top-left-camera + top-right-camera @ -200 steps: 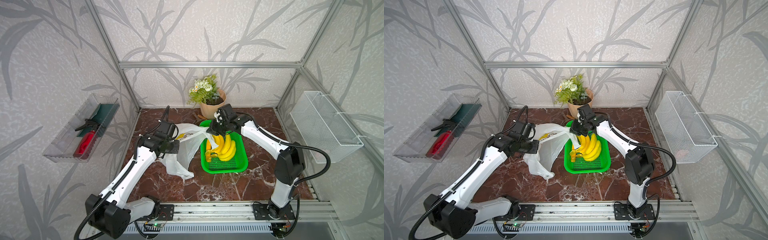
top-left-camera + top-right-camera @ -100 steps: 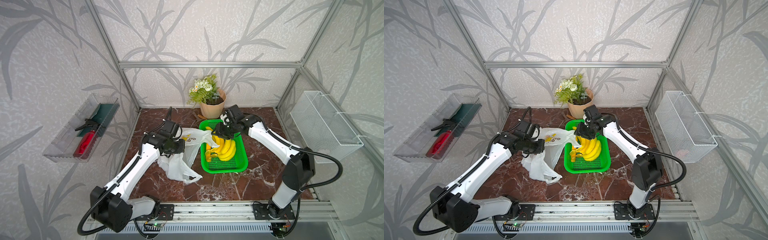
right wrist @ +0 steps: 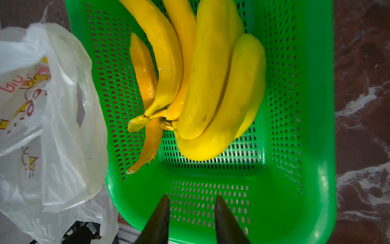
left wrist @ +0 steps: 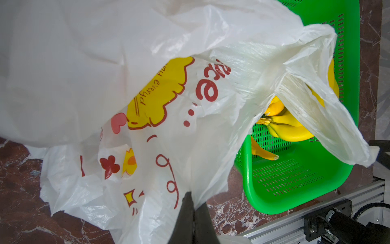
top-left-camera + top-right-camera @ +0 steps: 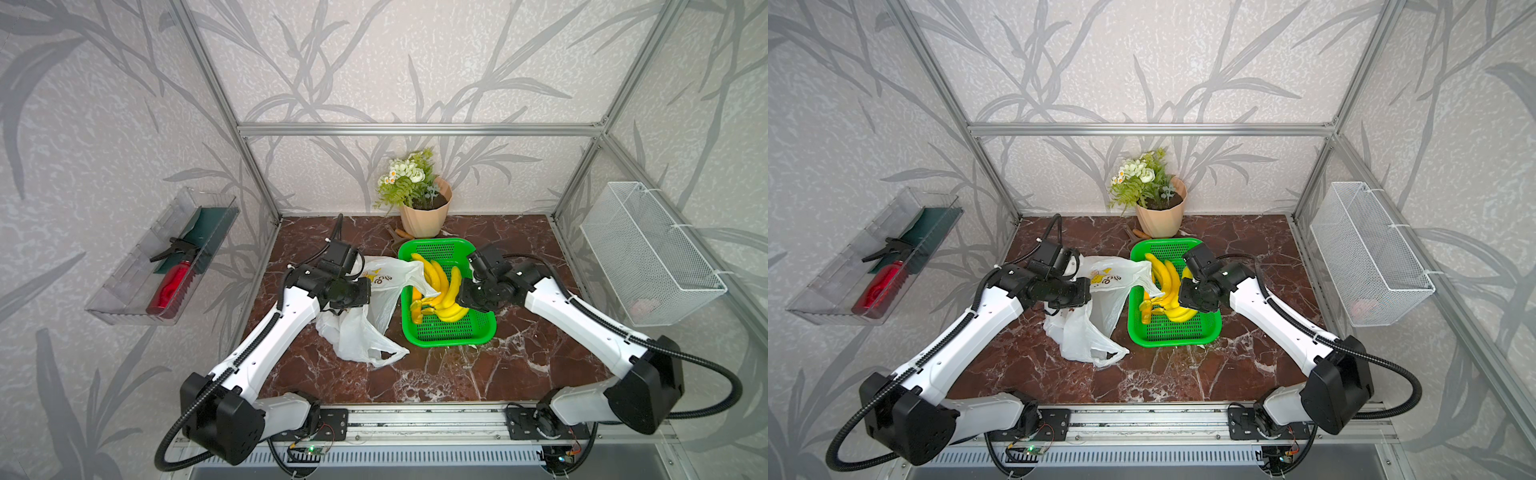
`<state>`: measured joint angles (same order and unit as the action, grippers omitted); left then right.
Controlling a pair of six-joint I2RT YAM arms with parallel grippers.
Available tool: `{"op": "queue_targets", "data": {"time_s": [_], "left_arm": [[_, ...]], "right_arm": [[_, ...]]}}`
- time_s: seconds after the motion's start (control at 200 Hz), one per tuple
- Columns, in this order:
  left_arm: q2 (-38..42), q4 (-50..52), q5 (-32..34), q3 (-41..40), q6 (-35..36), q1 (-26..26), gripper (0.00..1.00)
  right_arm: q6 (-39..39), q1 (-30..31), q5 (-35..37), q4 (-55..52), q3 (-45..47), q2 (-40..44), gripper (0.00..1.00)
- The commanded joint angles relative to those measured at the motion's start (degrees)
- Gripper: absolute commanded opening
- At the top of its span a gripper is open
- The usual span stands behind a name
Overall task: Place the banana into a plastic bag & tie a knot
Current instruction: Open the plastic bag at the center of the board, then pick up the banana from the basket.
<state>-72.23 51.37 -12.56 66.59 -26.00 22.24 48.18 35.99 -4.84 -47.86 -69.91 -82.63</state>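
The white plastic bag (image 5: 361, 328) with yellow and pink prints lies crumpled left of the green basket (image 5: 449, 338), and one loose handle (image 5: 417, 276) drapes over the basket's left rim. My left gripper (image 4: 193, 200) is shut on a fold of the bag (image 4: 147, 105). A bunch of yellow bananas (image 3: 211, 84) lies in the basket (image 3: 316, 105), seen in both top views (image 5: 1167, 291). My right gripper (image 3: 191, 202) stands open and empty above the basket's floor, just short of the bananas. No knot is in view.
A beige flower pot (image 5: 424, 212) stands behind the basket, with a small tool (image 5: 395, 232) beside it. A white wire basket (image 5: 648, 253) hangs on the right wall. A clear tray (image 5: 166, 257) with a red spray bottle hangs on the left wall.
My right gripper has opened, let go of the bag's handle and drawn back to the right over the basket. My left arm has carried the bag closer to the basket.
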Motion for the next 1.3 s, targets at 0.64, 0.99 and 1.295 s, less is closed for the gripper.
{"op": "queue_targets", "data": {"time_s": [0.64, 0.99, 1.295], "left_arm": [[-1.1, -0.4, -0.5, 2.4, 0.7, -0.1, 0.00], [-3.0, 0.0, -1.3, 3.5, 1.4, -0.1, 0.00], [-3.0, 0.0, -1.3, 3.4, 1.2, -0.2, 0.00]], "right_arm": [[14.8, 7.6, -0.8, -0.6, -10.0, -13.0, 0.48], [3.4, 10.4, -6.9, 2.1, -9.7, -17.1, 0.51], [1.6, 10.8, -7.9, 3.3, -13.2, -22.8, 0.38]]}}
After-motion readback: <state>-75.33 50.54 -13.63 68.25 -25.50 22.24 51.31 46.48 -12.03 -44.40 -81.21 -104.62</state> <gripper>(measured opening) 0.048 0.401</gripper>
